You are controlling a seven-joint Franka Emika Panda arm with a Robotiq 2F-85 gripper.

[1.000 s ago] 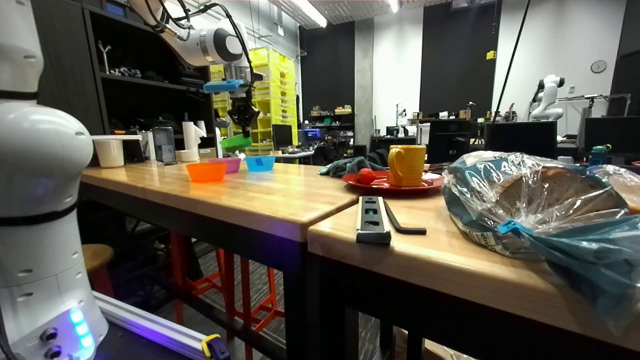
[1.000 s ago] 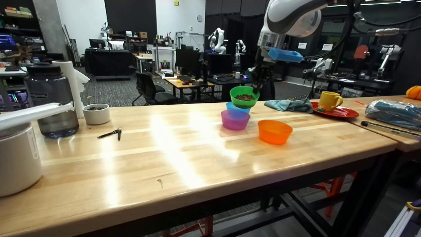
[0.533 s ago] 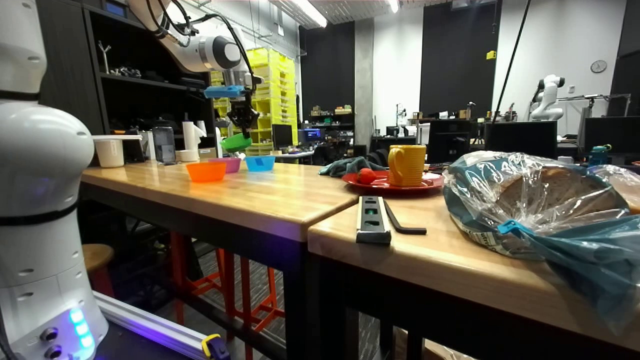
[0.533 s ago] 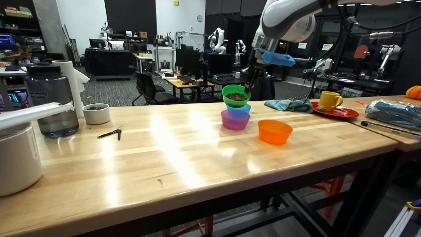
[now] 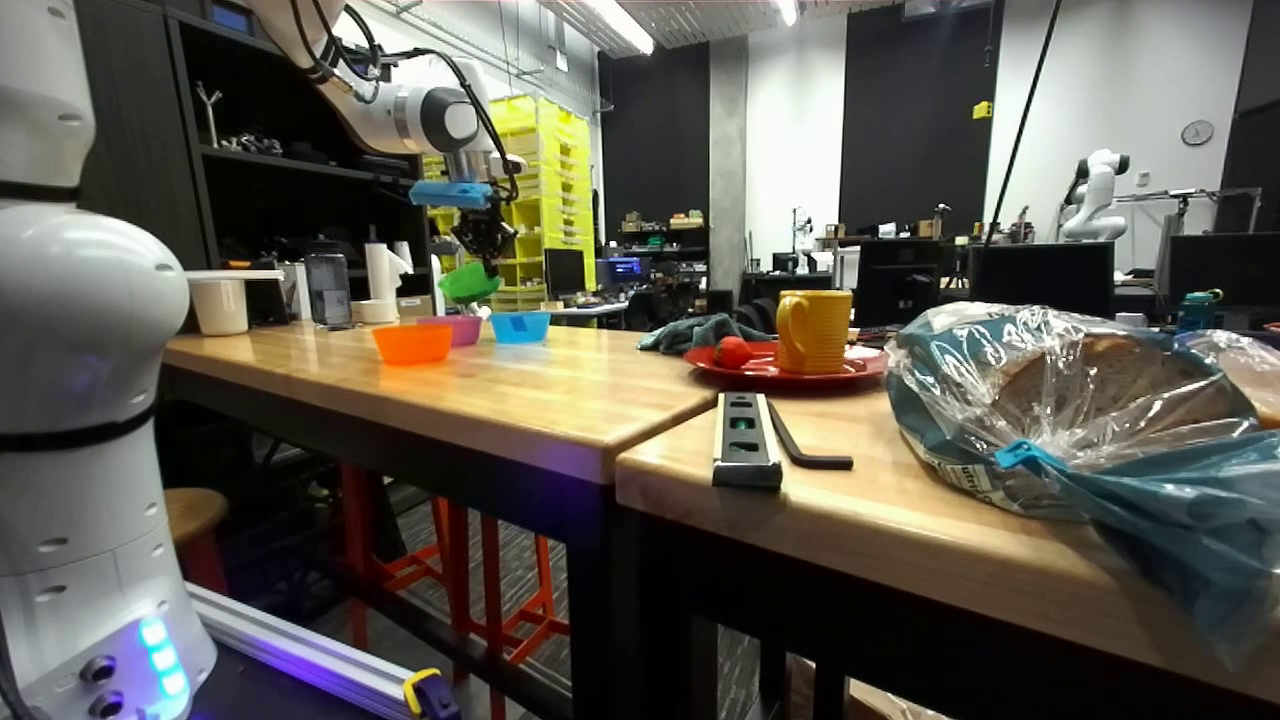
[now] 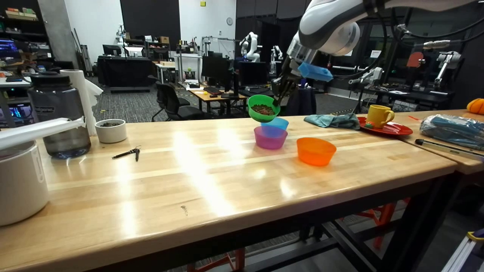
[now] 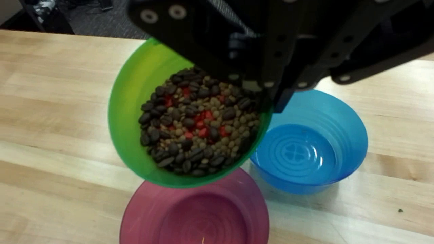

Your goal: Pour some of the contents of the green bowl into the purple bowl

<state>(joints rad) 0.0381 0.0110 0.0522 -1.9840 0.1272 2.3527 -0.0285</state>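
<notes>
My gripper (image 6: 278,100) is shut on the rim of the green bowl (image 6: 261,118) and holds it above the table, tilted. In the wrist view the gripper (image 7: 271,105) comes in from the top with the green bowl's wall (image 7: 123,112) between its fingers. The bowl holds a mix (image 7: 200,125) of dark beans, tan pieces and red bits. The purple bowl (image 6: 270,141) stands upright on the table below, also seen in the wrist view (image 7: 149,217), where the green bowl's lower rim overlaps its far edge. The visible part of its inside shows no mix.
A blue bowl (image 7: 349,135) stands right beside the purple one. An orange bowl (image 6: 316,152) stands nearer the table's front edge. A teal cloth (image 6: 332,121), a red plate (image 6: 397,129) with a yellow mug (image 6: 379,115), and a white cup (image 6: 110,133) are farther off.
The gripper has carried the green bowl leftward in an exterior view, from over the blue bowl toward the purple bowl's far side. The bowl has tilted more. The other bowls have not moved.
</notes>
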